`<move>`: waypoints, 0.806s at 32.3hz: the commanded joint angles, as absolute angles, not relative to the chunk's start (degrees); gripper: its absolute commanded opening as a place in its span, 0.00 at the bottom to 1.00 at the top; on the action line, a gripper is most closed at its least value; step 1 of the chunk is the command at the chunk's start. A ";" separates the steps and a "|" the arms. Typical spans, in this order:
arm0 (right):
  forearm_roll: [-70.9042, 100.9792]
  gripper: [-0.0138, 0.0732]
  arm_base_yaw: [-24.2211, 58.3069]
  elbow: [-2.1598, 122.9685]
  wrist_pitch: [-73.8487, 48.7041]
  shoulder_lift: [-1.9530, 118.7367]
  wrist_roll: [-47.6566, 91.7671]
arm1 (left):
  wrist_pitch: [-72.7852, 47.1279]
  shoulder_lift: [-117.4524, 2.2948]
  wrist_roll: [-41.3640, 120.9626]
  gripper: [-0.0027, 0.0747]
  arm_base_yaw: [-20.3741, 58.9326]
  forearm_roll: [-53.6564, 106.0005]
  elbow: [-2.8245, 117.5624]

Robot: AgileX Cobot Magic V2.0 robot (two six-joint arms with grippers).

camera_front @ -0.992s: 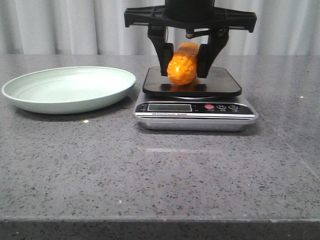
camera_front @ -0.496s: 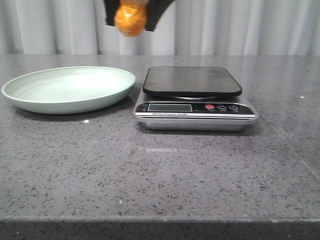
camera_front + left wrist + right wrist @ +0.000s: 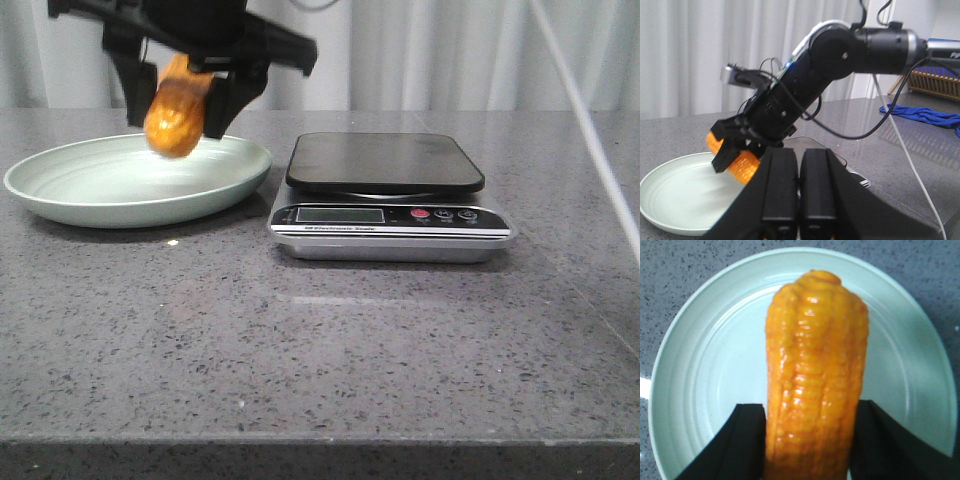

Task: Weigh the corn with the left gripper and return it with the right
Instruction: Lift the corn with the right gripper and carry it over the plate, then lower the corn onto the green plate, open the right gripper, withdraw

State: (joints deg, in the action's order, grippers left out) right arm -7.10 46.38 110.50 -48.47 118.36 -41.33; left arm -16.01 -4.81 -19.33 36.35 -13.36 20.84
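Observation:
The corn (image 3: 172, 122) is an orange-yellow cob hanging just above the pale green plate (image 3: 100, 190), held between two black fingers. My right gripper (image 3: 180, 125) is shut on it, under its wide black crossbar. The right wrist view looks straight down: the corn (image 3: 815, 370) is pinched between the right gripper's (image 3: 810, 407) fingers, over the middle of the plate (image 3: 705, 365). My left gripper (image 3: 799, 152) is shut with nothing in it, back from the plate (image 3: 675, 195). From there I see the corn (image 3: 742, 167) in the right arm's (image 3: 840, 50) grip. The left gripper is out of the front view.
A digital kitchen scale (image 3: 385, 165) with a bare black platform stands right of the plate. A white cable (image 3: 590, 130) slants across the right side. A blue cloth (image 3: 925, 115) and a wicker basket (image 3: 935, 82) lie off to one side.
The right gripper lifted the corn off the scale, carried it up and to the left, and has now come down over the plate. The scale platform is bare.

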 commanded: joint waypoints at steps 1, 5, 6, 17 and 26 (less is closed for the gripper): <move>-7.19 0.42 46.52 112.58 -44.40 116.32 -40.45 | -11.62 -5.44 -19.42 0.20 36.64 -13.37 22.35; -7.05 0.75 46.52 112.58 -44.28 116.93 -40.39 | -11.62 -5.44 -19.42 0.20 36.64 -13.37 22.35; -7.00 0.82 46.52 112.73 -44.26 116.93 -40.39 | -11.62 -5.44 -19.42 0.20 36.64 -13.37 22.35; -7.25 0.84 45.75 123.11 -58.55 115.34 -33.79 | -11.62 -5.44 -19.42 0.20 36.64 -13.37 22.35; -7.02 0.71 42.49 124.48 -66.43 107.19 -20.85 | -11.62 -5.44 -19.42 0.20 36.64 -13.37 22.35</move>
State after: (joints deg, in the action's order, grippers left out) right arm -6.38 43.85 122.42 -66.26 113.27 -24.60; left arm -16.01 -4.81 -19.33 36.35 -13.36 20.84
